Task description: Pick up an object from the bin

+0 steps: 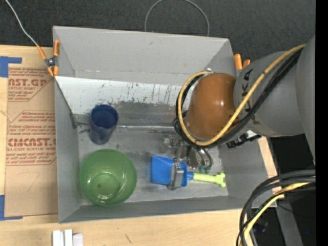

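Observation:
My gripper (178, 177) reaches down from under the orange dome into the bin's front right part. Its fingers stand on either side of the neck of a blue brush-like tool (163, 169), where the blue head meets its light green handle (210, 178). The handle sticks out to the right along the bin floor. How far apart the fingers stand is hidden by the gripper body.
A green bowl (107, 177) sits open side up in the front left corner. A dark blue cup (104, 121) stands behind it at the left. The arm and its cables cover the bin's right side.

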Robot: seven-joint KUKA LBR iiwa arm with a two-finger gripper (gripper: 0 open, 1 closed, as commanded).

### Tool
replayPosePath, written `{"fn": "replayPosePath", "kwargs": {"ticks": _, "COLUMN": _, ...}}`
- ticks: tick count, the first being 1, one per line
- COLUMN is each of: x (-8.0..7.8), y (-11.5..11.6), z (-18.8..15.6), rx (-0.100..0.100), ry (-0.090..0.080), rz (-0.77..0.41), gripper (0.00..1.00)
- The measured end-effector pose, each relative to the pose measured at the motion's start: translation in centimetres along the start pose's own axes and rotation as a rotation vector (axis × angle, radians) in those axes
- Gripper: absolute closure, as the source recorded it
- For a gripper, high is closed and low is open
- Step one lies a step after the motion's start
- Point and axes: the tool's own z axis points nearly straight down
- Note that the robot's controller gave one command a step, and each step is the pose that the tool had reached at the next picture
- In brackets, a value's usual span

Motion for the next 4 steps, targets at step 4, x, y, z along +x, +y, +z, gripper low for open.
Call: {"fn": "replayPosePath", "kwargs": {"ticks": 4, "x": -1.6, "y": -5.7, "z": 6.0, "rx": 0.002, "ry": -0.009, "rz": -0.503, "gripper": 0.0}}
